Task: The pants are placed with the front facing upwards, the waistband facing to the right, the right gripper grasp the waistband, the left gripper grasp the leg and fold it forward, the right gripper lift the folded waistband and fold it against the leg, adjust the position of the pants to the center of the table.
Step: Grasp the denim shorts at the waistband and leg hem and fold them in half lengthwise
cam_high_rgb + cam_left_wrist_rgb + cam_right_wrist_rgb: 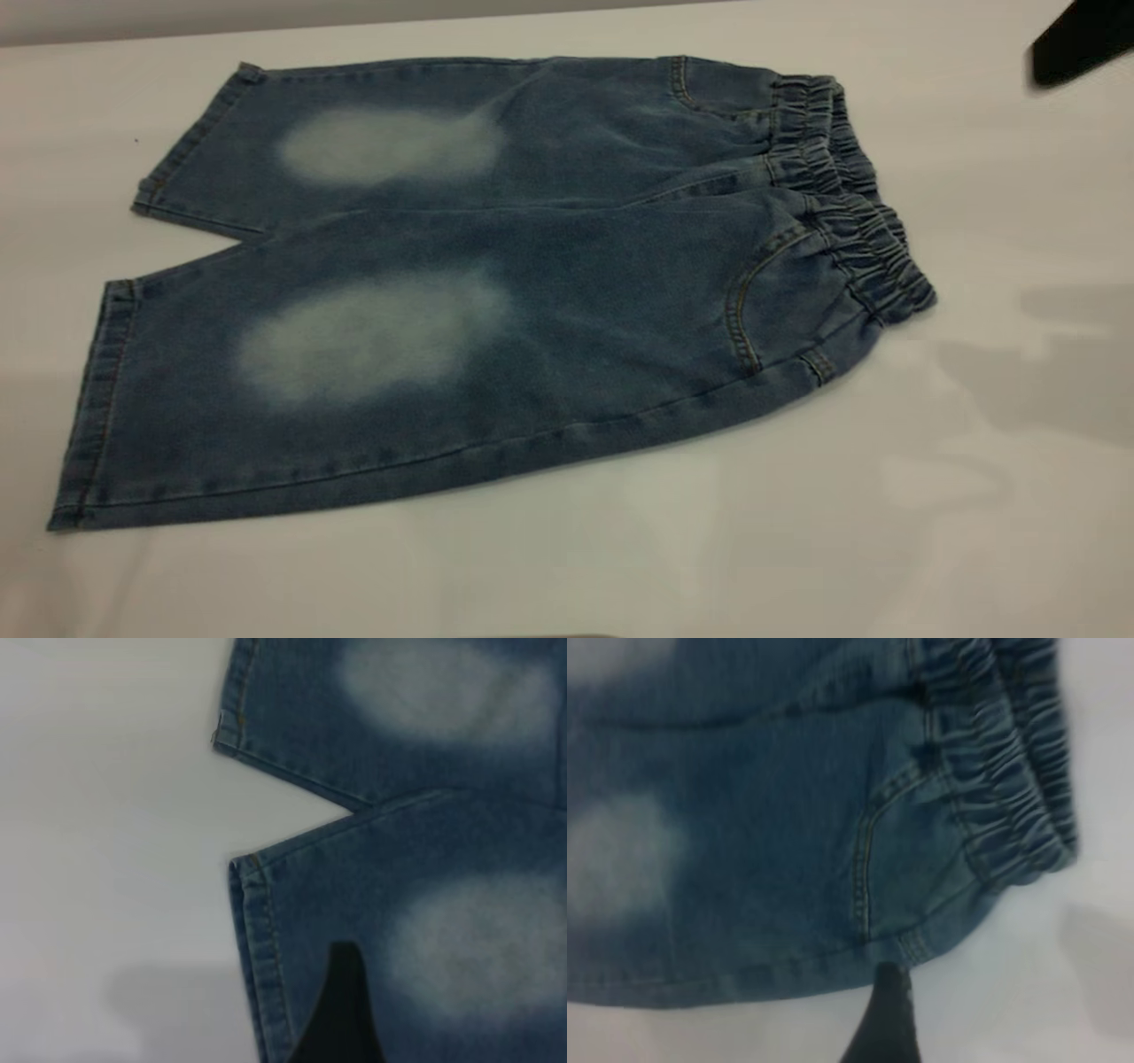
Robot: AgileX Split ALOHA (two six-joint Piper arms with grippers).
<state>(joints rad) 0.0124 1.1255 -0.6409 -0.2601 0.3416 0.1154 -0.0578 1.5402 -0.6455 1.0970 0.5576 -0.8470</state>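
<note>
— How many garments on the bench (974, 549)?

— Just one: a pair of short denim pants (532, 292), lying flat and unfolded, front up. Two legs point to the exterior view's left, split by a notch at the hems. The gathered waistband (850, 195) is at the right end.

— Any marks on them?

— Two pale faded ovals, one on each leg. Two front pockets with tan stitching curve in below the waistband.

— And the arms?

— Two, one at each end. A black piece of the right arm (1081, 40) shows in the far right corner, well apart from the cloth. From its wrist camera, one dark finger (886, 1019) of the right pincer sits just beside the lower hem near the pocket. I cannot tell whether that pincer is spread or pressed together.

— The left one?

— One dark finger (341, 1010) of the left pincer shows over the nearer leg, close to its hem. Same there: spread or closed, I cannot tell.
</note>
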